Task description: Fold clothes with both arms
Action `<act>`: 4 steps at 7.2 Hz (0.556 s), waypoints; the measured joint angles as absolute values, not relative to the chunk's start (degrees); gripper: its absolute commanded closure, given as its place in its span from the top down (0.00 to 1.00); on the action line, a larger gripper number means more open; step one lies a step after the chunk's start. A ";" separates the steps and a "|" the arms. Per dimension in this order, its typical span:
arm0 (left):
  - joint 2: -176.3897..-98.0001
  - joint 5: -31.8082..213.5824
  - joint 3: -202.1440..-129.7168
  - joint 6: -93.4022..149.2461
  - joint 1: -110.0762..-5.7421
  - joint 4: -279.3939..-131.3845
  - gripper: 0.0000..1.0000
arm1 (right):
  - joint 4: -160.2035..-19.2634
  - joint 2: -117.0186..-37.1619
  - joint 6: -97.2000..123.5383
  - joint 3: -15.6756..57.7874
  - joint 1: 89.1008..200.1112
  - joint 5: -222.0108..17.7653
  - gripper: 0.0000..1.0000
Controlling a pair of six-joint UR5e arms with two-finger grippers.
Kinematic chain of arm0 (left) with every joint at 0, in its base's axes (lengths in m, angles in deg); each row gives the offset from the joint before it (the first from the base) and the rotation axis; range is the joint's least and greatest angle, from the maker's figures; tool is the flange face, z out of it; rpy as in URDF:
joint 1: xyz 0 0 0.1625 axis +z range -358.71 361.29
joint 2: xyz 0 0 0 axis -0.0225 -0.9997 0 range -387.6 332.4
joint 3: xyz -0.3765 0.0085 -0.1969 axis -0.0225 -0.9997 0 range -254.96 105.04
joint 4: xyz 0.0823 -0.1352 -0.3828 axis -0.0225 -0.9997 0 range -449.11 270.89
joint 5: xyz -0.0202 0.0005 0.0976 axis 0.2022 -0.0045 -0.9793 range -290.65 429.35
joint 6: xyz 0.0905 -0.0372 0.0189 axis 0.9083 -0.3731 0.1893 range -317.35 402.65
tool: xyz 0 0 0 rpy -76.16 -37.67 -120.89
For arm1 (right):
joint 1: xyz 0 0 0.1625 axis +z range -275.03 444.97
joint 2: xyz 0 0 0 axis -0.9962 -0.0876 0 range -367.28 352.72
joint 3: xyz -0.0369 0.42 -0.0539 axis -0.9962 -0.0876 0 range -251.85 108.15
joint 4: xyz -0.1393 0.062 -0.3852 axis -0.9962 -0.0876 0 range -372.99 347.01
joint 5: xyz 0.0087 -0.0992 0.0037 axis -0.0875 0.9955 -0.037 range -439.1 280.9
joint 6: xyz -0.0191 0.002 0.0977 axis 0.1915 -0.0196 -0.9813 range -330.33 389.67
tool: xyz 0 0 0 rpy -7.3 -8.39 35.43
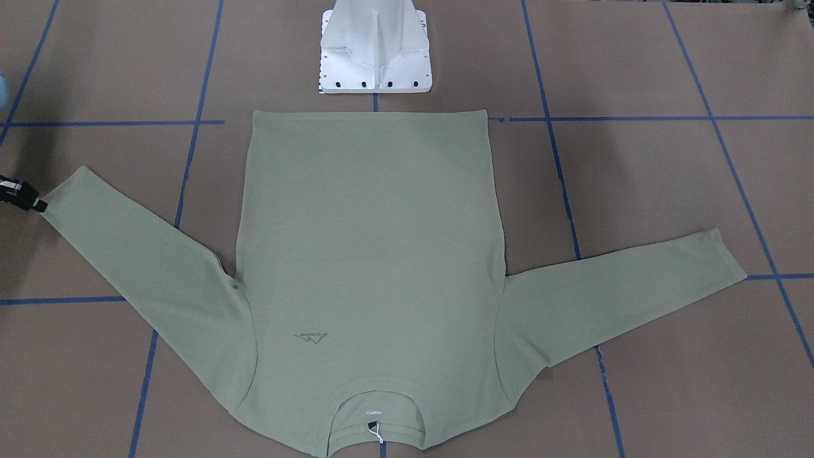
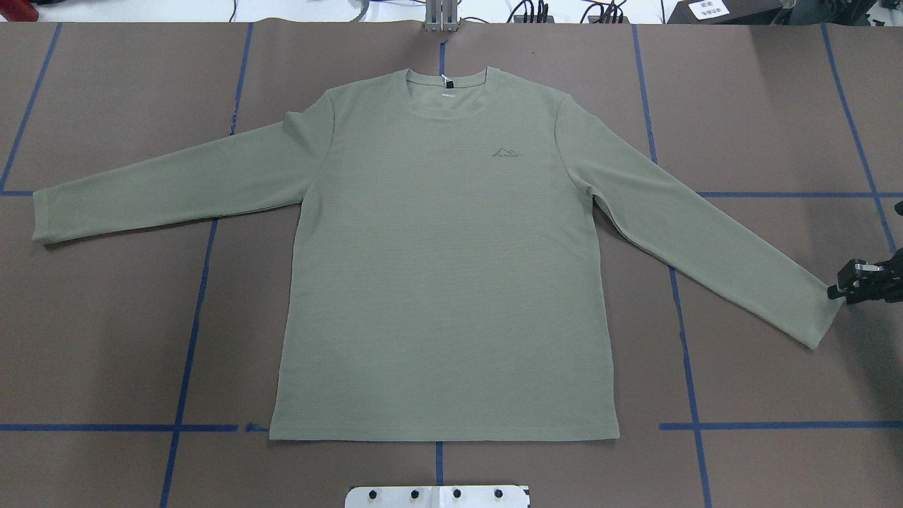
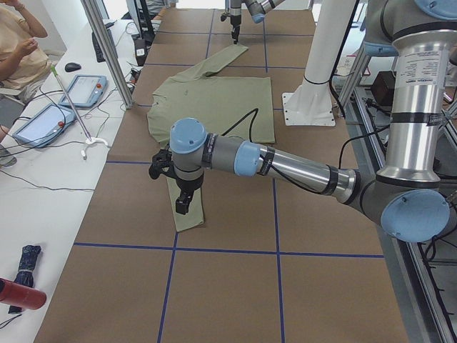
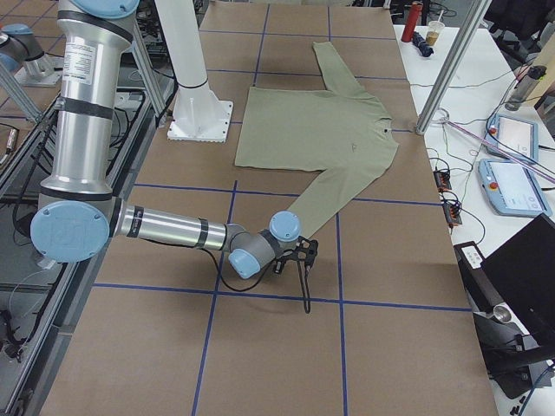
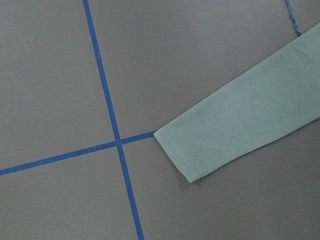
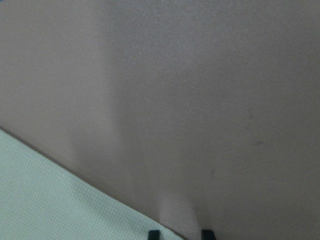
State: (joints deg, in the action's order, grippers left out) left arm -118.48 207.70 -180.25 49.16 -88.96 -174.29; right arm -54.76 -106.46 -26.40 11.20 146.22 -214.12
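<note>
- One white base pedestal [image 2: 437,496] stands at the near edge of the brown surface [image 2: 106,339].
- One green shirt [image 2: 444,282] lies flat on it, face up, two sleeves spread, collar farthest.
- Of two, the right gripper [image 2: 839,288] is at the right cuff, fingers slightly apart.
- The left gripper [image 3: 182,201] is above the left cuff — whether it is apart or together, I cannot tell.

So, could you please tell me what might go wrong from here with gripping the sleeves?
1. The right hand is at the very end of the shirt's right-side cuff. In its wrist view the fabric barely reaches one fingertip, so closing may catch only a sliver, or nothing.
2. The left hand is above the left-side cuff, which lies flat on the table. A pinch there might lift only the top layer.
</note>
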 measured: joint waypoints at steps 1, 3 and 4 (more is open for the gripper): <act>-118.48 207.70 -180.37 49.16 -88.97 -174.23 1.00 | -54.68 -106.46 -26.42 11.21 146.14 -214.25 0.00; -118.37 207.69 -180.89 49.16 -89.06 -174.14 1.00 | -54.59 -106.50 -27.07 11.78 146.09 -214.41 0.00; -117.83 207.69 -181.69 49.12 -89.11 -174.11 1.00 | -54.57 -106.65 -27.88 13.03 146.17 -214.57 0.00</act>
